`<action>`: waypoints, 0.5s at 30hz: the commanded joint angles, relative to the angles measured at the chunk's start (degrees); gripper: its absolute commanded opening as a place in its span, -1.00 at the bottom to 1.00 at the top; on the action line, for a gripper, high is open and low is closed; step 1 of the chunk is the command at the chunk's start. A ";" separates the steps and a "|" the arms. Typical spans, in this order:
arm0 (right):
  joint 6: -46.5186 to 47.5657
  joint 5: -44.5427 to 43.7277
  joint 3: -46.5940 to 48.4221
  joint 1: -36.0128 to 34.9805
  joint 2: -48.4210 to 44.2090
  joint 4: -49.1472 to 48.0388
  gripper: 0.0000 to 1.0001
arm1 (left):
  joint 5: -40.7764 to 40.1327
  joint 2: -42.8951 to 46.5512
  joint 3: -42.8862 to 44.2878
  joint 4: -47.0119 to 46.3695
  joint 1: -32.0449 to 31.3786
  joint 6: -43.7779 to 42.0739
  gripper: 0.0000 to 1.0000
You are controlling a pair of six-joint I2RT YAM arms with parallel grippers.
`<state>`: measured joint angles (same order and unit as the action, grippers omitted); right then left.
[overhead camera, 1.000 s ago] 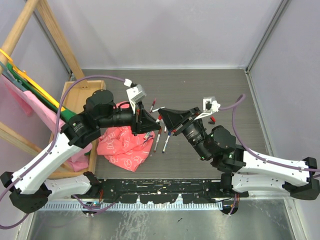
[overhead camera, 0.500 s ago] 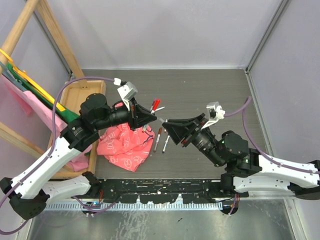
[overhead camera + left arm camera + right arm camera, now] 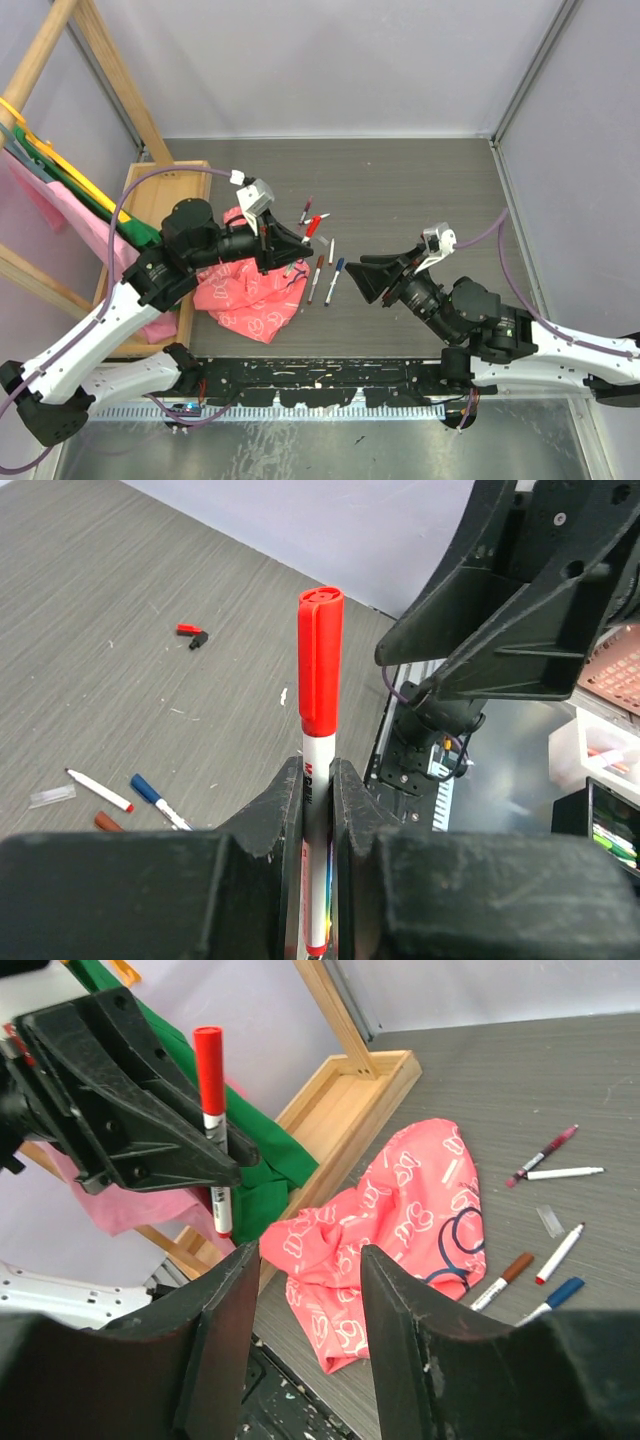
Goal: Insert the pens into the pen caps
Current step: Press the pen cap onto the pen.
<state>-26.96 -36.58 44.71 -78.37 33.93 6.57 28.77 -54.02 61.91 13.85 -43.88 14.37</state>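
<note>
My left gripper (image 3: 296, 245) (image 3: 316, 772) is shut on a white-barrelled pen (image 3: 316, 810) with a red cap (image 3: 320, 660) on its end, held up off the table; it also shows in the right wrist view (image 3: 212, 1110). My right gripper (image 3: 366, 280) (image 3: 306, 1260) is open and empty, a short way to the right of it. Loose pens lie on the table: maroon (image 3: 545, 1152), white (image 3: 560, 1173), red-tipped (image 3: 560, 1252), brown (image 3: 503, 1280) and blue (image 3: 550, 1300). A small red cap (image 3: 185, 629) and a black cap (image 3: 199, 639) lie together farther off.
A pink patterned cloth (image 3: 245, 290) (image 3: 400, 1230) lies crumpled left of the pens. A wooden tray (image 3: 160, 195) stands at the left with green and pink fabric beside it. A small clear scrap (image 3: 550, 1222) lies among the pens.
The two grippers were together at the pen; my right gripper has let go and drawn back to the lower right. My left gripper keeps the capped pen and has lowered slightly.
</note>
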 commanded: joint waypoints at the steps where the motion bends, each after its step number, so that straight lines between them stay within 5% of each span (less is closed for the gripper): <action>1: -1.21 -2.25 -0.45 -0.16 -0.61 0.58 0.03 | 3.13 0.61 -0.52 -4.53 -0.07 0.63 -1.00; 10: -6.20 -9.85 5.70 1.13 10.09 16.39 0.16 | -8.81 -3.63 -2.74 0.93 -0.12 2.90 -1.00; 15: -7.34 3.61 3.53 14.20 13.70 16.17 0.19 | -10.02 -4.41 -3.90 1.76 -0.10 3.77 -1.00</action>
<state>-31.83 -40.51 48.34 -73.01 46.89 20.73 21.69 -58.70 58.28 16.14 -43.90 16.73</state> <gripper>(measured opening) 0.590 0.119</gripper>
